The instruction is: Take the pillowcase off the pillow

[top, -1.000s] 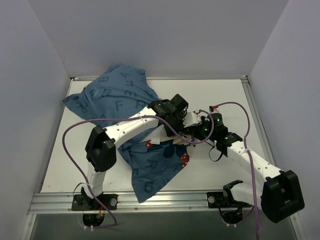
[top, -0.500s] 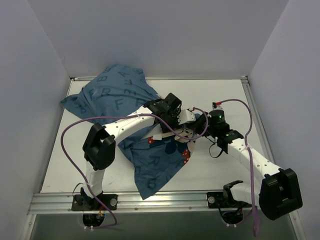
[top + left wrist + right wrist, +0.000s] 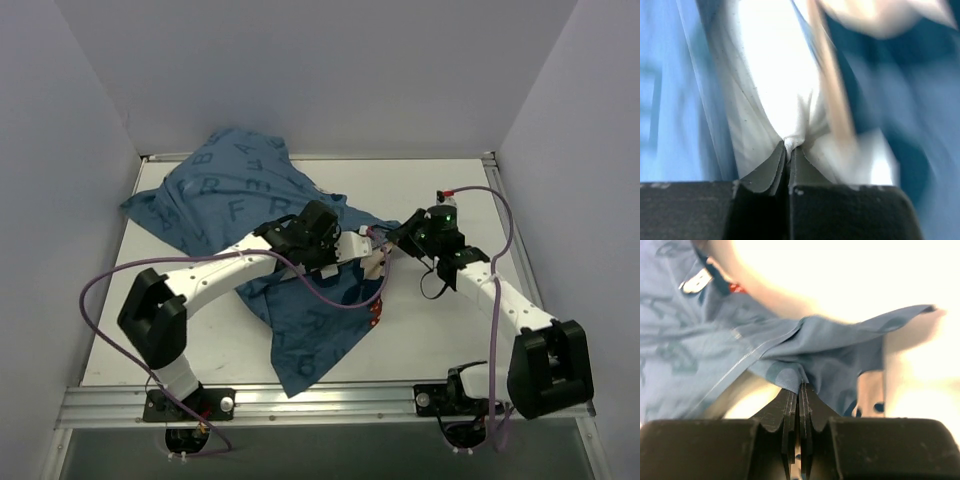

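The dark blue pillowcase (image 3: 235,195) with lighter letters lies bunched from the table's far left down to the near middle. It covers almost all of the pillow. In the left wrist view a fold of the white pillow (image 3: 772,80) shows between blue cloth, and my left gripper (image 3: 789,146) is shut on that fold. From above, the left gripper (image 3: 352,248) sits at the cover's right edge. My right gripper (image 3: 398,238) is just to its right. It is shut on a pinch of the pillowcase (image 3: 840,340), and that edge is drawn taut.
The white table (image 3: 440,330) is walled by grey panels at the left, back and right. A metal rail (image 3: 330,400) runs along the near edge. Purple cables (image 3: 100,290) loop beside both arms, one crossing the cloth near the left gripper.
My left gripper has shut on the white pillow fabric and its arm has swung down and left. The right gripper has drawn the pillowcase edge toward the far right.
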{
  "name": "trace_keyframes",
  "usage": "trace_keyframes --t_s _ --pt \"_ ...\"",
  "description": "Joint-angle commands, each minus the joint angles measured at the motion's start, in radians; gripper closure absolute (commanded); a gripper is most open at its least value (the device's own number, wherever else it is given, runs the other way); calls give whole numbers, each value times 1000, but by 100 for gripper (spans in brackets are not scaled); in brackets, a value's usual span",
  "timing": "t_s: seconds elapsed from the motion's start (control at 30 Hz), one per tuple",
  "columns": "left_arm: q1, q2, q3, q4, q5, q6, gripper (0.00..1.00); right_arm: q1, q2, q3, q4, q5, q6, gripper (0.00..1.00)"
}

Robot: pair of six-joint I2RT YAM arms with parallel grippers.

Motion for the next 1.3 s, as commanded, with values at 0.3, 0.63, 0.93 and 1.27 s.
trace_keyframes --t_s 0.3,0.63,0.93,1.27 --pt "138 -246 53 -251 157 -24 98 -174 335 96 97 31 -141 100" --pt "207 -205 250 -250 246 -157 98 -163 422 96 143 -111 -210 100" --pt "207 -22 457 -146 216 -300 98 -18 145 227 -29 -123 -387 26" --pt "214 93 652 -139 165 -386 98 235 -59 230 -153 14 -333 13"
